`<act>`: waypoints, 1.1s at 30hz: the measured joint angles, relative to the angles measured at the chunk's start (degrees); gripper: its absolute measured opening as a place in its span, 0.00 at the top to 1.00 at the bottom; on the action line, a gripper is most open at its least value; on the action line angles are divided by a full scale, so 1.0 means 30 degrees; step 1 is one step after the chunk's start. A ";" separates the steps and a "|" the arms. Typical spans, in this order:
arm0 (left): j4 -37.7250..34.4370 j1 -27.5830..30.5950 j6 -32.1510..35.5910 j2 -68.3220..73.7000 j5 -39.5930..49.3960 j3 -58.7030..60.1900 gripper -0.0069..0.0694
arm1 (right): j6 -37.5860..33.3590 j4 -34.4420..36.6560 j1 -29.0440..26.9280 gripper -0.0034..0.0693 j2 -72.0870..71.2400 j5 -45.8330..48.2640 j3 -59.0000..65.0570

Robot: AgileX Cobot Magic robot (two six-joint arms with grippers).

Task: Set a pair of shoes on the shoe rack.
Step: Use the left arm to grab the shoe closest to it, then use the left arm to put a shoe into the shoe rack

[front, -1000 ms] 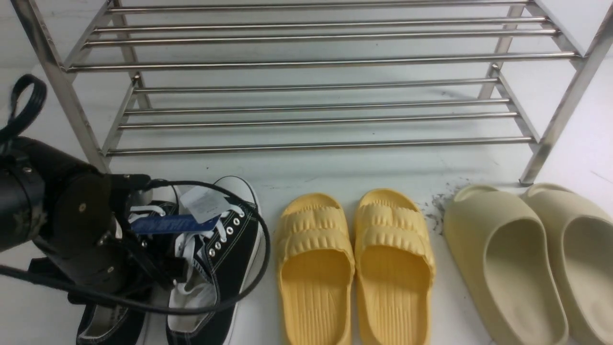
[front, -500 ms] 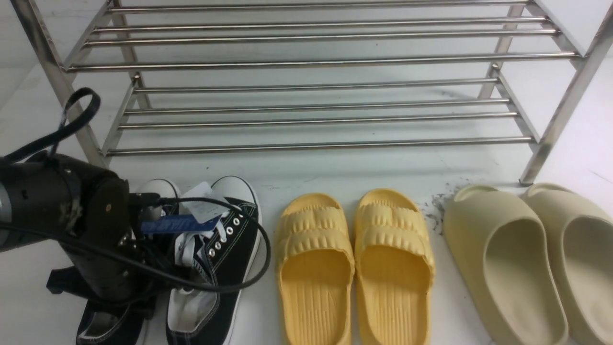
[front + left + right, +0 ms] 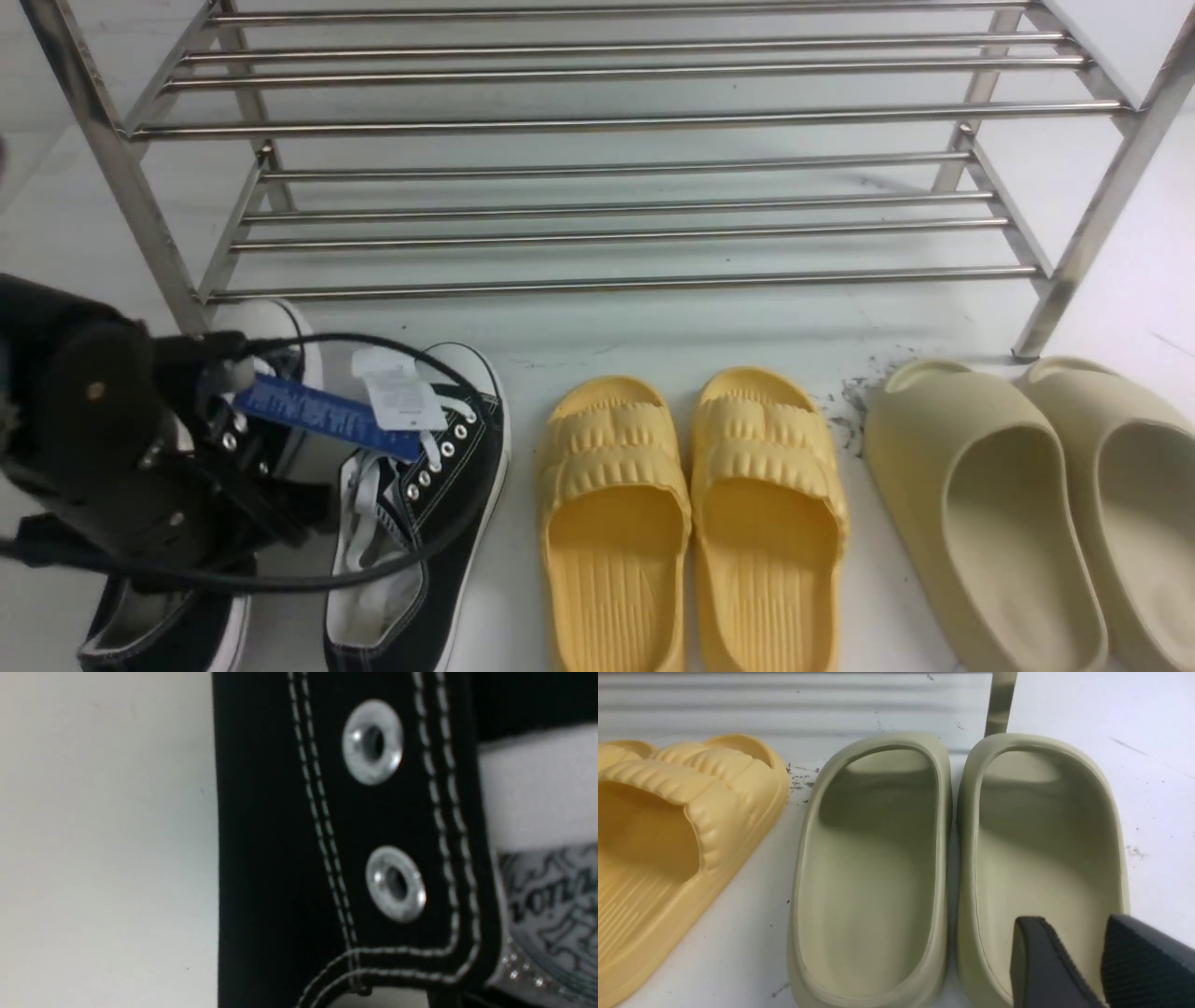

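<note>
the shoe rack [image 3: 616,119] stood across the far side of the white floor [image 3: 653,327], both tiers bare and its upper corners cut off by the frame. the left arm [image 3: 84,439] reached in low from the near left, bent down over the left sneaker [image 3: 271,336], its bulk hiding most of that shoe. the left gripper [image 3: 219,485] was clamped tight on the left sneaker's upper. the fingers themselves could not be seen in any view, so the exact point of contact was hidden. that sneaker pointed toe-first at the rack's near left leg, with its toe cap close to the leg. whether its sole was clear of the floor could not be told. the right sneaker [image 3: 439,495] lay flat on the floor just beside it, heel cut off at the near edge. the right gripper [image 3: 1083,942] hung over one of the beige slides [image 3: 1041,849], only its dark fingertips [image 3: 1041,961] in view, slightly parted with nothing between them. a black cable [image 3: 467,523] looped from the left arm across the right sneaker. a blue tag [image 3: 317,415] and a white tag [image 3: 397,392] lay between the two sneakers. in the left wrist view black canvas and two silver eyelets [image 3: 372,742] showed, blurred.
</note>
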 joint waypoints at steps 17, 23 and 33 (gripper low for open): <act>-0.1329 0.0000 0.2478 0.2134 0.2201 -0.5503 0.91 | 0.0000 0.0000 0.0000 0.62 0.0000 0.0000 0.0000; -0.0695 0.0000 0.2478 0.5056 0.2732 -0.8235 0.91 | 0.0000 0.0000 0.0000 0.62 0.0000 0.0000 0.0000; 0.0743 0.0000 0.2478 0.8814 0.3374 -1.2472 0.91 | 0.0000 0.0000 0.0000 0.62 0.0000 0.0000 0.0000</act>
